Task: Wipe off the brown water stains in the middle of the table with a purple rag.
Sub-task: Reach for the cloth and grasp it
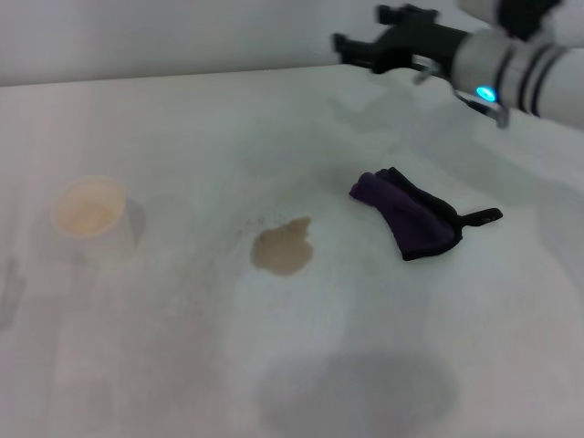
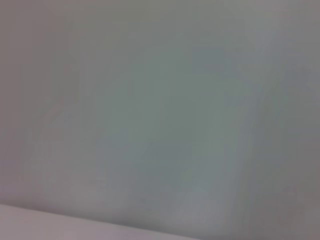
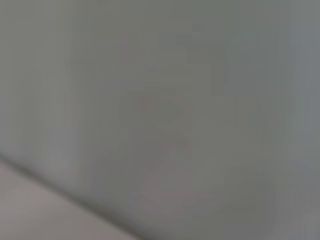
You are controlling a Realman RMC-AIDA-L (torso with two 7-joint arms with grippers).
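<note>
So the right gripper (image 1: 365,41) is being held up high, well beyond the purple rag (image 1: 406,216) on the far side, out toward the back edge of the table (image 1: 182,365). Its two black fingers are being kept spread apart, with nothing pinched between them. The left gripper isn't being shown in any view, but it's being held open above the table. Both wrist views are being filled with blank grey, no help there.

The purple rag is lying crumpled and flat on the table, untouched, with its black loop tail being trailed away from the stain side. The brown water stains (image 1: 283,247) are sitting just beside the rag, on the rag's left and a bit nearer the robot, clearly apart from it, not yet wiped at all. A cream paper cup (image 1: 91,212) is being left standing well off to the rag's left, way past the stain.

Judging by all that, the reach-for-the-rag step is what's being worked on, and it's barely been started. For the next move, the open fingers are probably going to need lowering down over the bunched middle of the rag and closing on a fold. Then it's dragging the cloth leftward across the blotch, with the cup being kept clear of.
</note>
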